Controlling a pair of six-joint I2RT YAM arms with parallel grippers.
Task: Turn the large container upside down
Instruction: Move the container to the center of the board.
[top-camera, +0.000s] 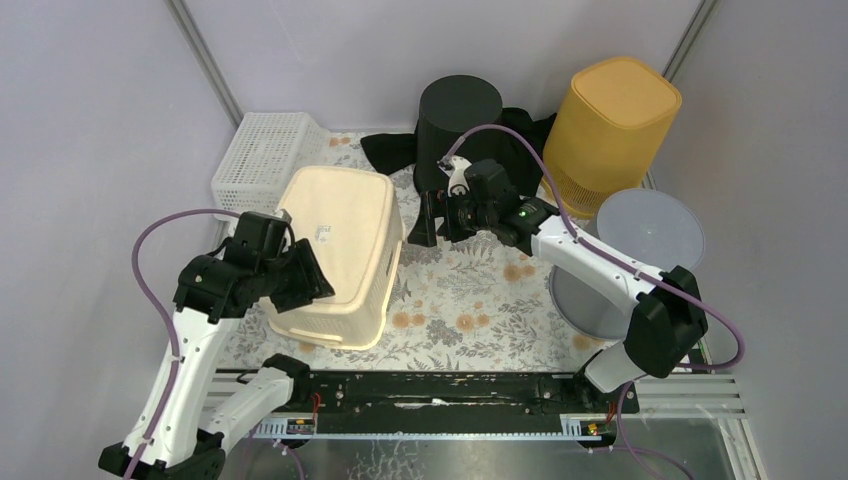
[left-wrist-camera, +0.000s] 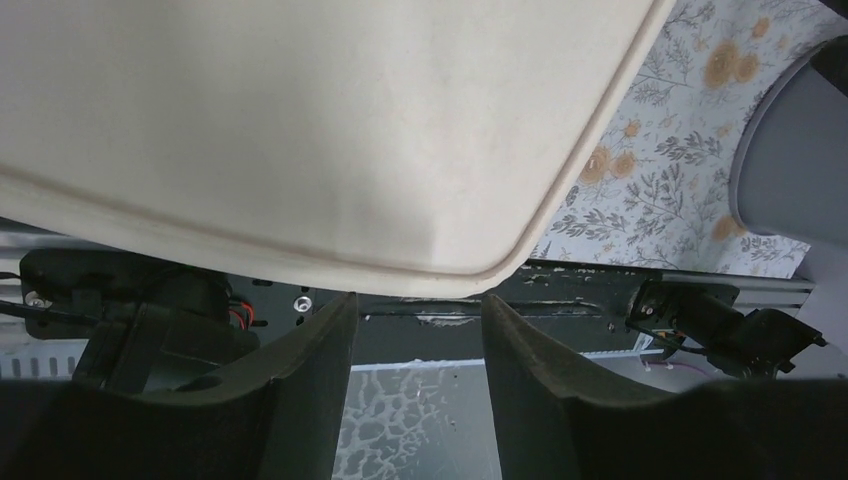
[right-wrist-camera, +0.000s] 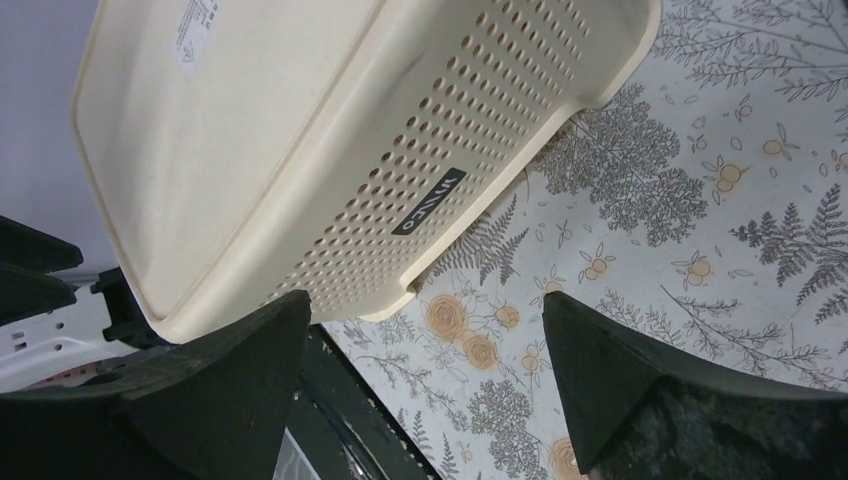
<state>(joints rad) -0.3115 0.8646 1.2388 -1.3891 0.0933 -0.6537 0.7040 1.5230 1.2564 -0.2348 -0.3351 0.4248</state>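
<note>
The large cream container (top-camera: 345, 240) with perforated sides stands bottom up on the floral mat, its flat base with a white sticker facing up. It fills the top of the left wrist view (left-wrist-camera: 300, 120) and the upper left of the right wrist view (right-wrist-camera: 290, 140). My left gripper (top-camera: 318, 283) is open at the container's near right corner, its fingertips just under the base edge (left-wrist-camera: 418, 312), holding nothing. My right gripper (top-camera: 435, 225) is open and empty just right of the container, above the mat (right-wrist-camera: 425, 325).
A white lattice basket (top-camera: 265, 155) stands at the back left. A black bin (top-camera: 458, 115), black cloth (top-camera: 390, 150) and a yellow bin (top-camera: 608, 125) stand at the back. A grey round container (top-camera: 650, 232) stands on the right. The floral mat (top-camera: 470, 295) covers the table.
</note>
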